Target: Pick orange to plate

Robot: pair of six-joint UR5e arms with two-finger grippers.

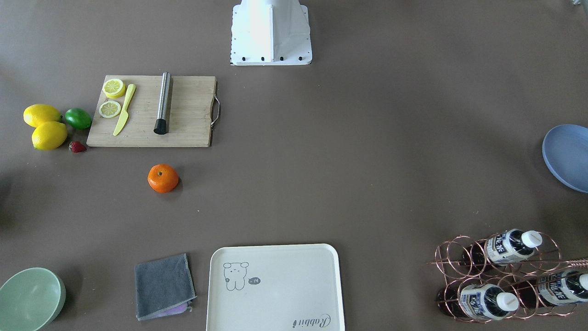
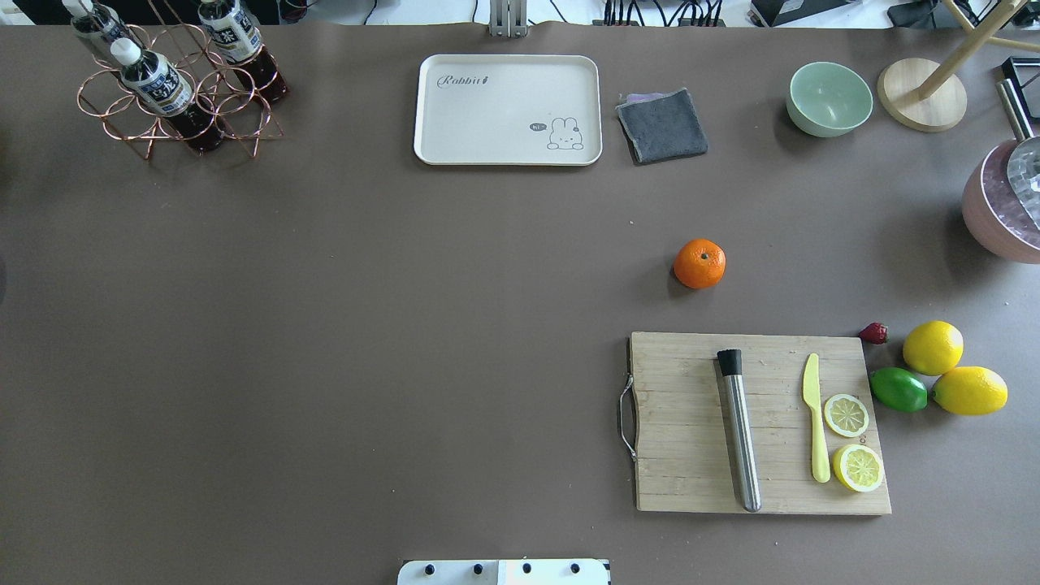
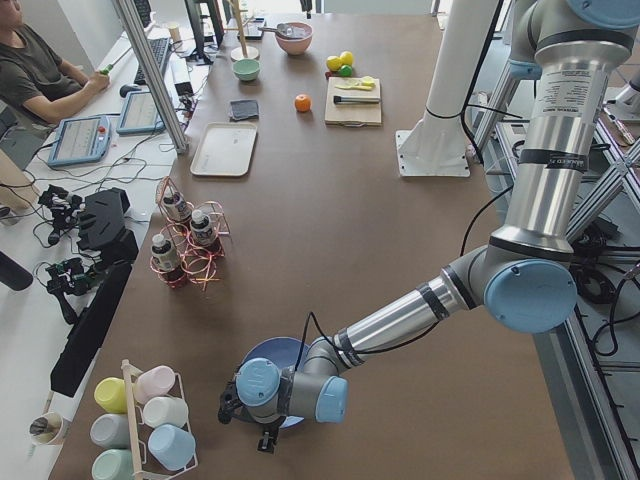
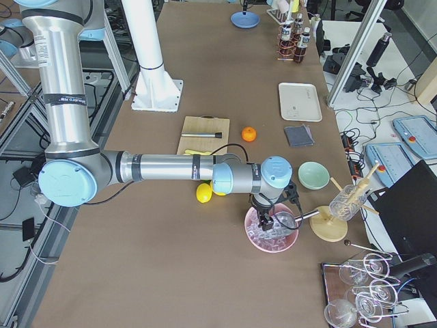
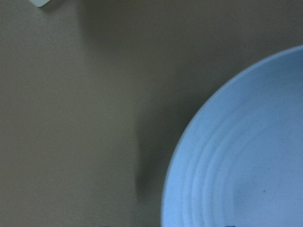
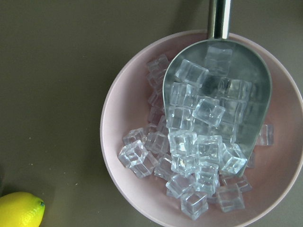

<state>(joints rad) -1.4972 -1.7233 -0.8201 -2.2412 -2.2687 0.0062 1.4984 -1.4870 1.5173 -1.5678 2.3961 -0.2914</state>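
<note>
The orange (image 2: 699, 263) rests alone on the brown table, just beyond the cutting board (image 2: 756, 422); it also shows as the orange (image 1: 163, 178). The periwinkle plate (image 1: 567, 156) lies at the table's end on my left side, cut off by the frame edge. My left gripper (image 3: 268, 437) hangs low over the plate (image 3: 280, 350); the left wrist view shows only the plate (image 5: 246, 156) and no fingers, but it is mostly open; I cannot tell whether it is moving. My right gripper (image 4: 268, 220) hovers over a pink bowl of ice (image 6: 203, 137) far from the orange (image 4: 249, 134); it is open.
Two lemons (image 2: 946, 366), a lime (image 2: 898, 389) and a strawberry (image 2: 873, 333) sit right of the board, which carries a metal muddler, a yellow knife and lemon slices. At the far edge stand a cream tray (image 2: 508, 110), grey cloth (image 2: 662, 124), green bowl (image 2: 829, 98) and bottle rack (image 2: 175, 81).
</note>
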